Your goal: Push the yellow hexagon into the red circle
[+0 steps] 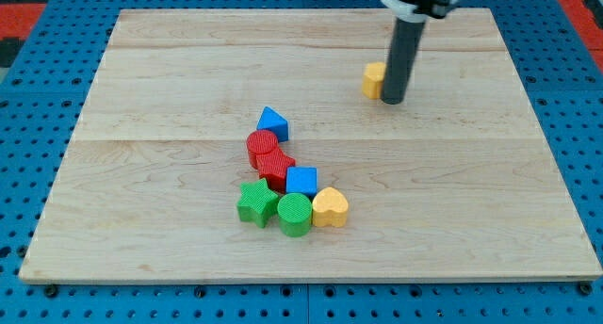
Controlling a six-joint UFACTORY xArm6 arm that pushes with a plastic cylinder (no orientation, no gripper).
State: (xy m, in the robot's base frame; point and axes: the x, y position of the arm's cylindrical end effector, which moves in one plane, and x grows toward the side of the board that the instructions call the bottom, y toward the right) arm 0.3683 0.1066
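My tip [393, 101] sits at the view's upper right, pressed right against the yellow hexagon [374, 80], which peeks out on its left side. It's a plain rod, nothing to open or close. Well apart, toward the centre, the red circle [263, 145] heads a tight cluster: blue triangle [273, 122] above it, red block [277, 168], blue cube [302, 181], green star [256, 203], green cylinder [294, 214] and yellow heart [330, 207] on the wooden board [471, 202]
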